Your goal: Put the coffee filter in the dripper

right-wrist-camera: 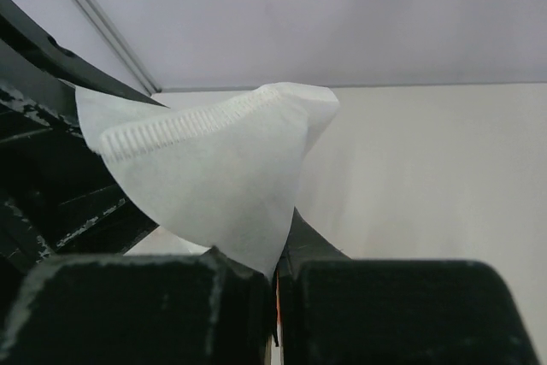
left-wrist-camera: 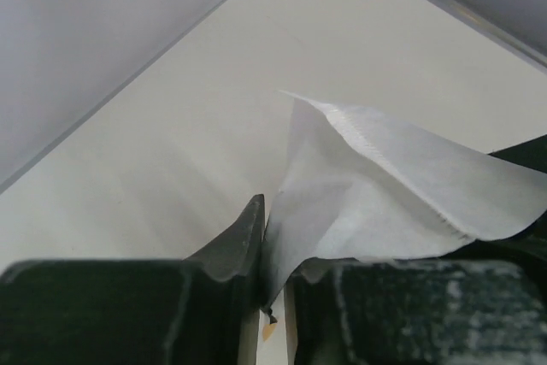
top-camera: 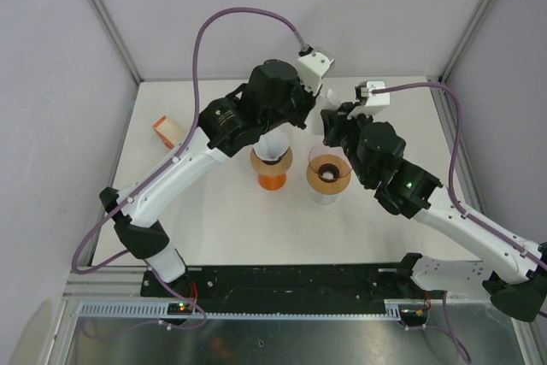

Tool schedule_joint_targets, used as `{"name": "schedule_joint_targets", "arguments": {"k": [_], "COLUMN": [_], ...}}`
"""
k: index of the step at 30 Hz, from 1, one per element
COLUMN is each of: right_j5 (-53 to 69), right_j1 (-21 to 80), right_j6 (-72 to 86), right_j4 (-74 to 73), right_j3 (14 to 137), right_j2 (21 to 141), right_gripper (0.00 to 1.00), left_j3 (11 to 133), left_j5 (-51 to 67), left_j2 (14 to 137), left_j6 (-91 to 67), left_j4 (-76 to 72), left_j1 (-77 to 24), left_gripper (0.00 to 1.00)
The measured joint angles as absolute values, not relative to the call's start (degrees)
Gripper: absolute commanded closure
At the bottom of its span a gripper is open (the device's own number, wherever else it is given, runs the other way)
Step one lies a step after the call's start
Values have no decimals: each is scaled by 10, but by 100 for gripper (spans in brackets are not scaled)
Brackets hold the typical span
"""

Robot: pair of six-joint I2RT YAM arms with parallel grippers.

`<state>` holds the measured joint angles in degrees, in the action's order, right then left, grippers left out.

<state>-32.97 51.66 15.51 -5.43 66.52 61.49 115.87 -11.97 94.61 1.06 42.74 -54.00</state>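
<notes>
A white paper coffee filter (left-wrist-camera: 385, 185) is pinched at its edge by both grippers, and it also shows in the right wrist view (right-wrist-camera: 214, 177). My left gripper (left-wrist-camera: 272, 241) is shut on one edge of it. My right gripper (right-wrist-camera: 282, 254) is shut on another edge. The filter hangs partly opened between them, above the table. In the top view the two grippers meet (top-camera: 323, 113) just behind the brown dripper (top-camera: 329, 173), which sits on a clear glass. The arms mostly hide the filter there.
An orange holder with a white cone in it (top-camera: 271, 164) stands left of the dripper, under my left arm. A small orange and white object (top-camera: 168, 130) lies at the far left. Grey walls close in the back and sides.
</notes>
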Motion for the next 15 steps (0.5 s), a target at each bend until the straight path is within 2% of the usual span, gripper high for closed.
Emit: {"name": "schedule_joint_targets", "arguments": {"k": [2,4,12,15], "right_j5": [-330,-330,-372,-375], "right_j1": [514,510,503,503], "right_j6": [157,159,147,139], "right_j4": [-52,-52,-12,1], "right_j3": [665,665,630,627], "right_j2": [615,615,587,587], "right_gripper": [100,100,100,100], "left_j3": [1159,1158,1153,1152], "left_j5": [-124,-129,-139,-143], "left_j2": [946,946,946,946], "left_j6": [17,20,31,35], "left_j4": [423,420,409,403], "left_j1": [-540,-541,-549,-550], "left_gripper": [98,99,100,96]}}
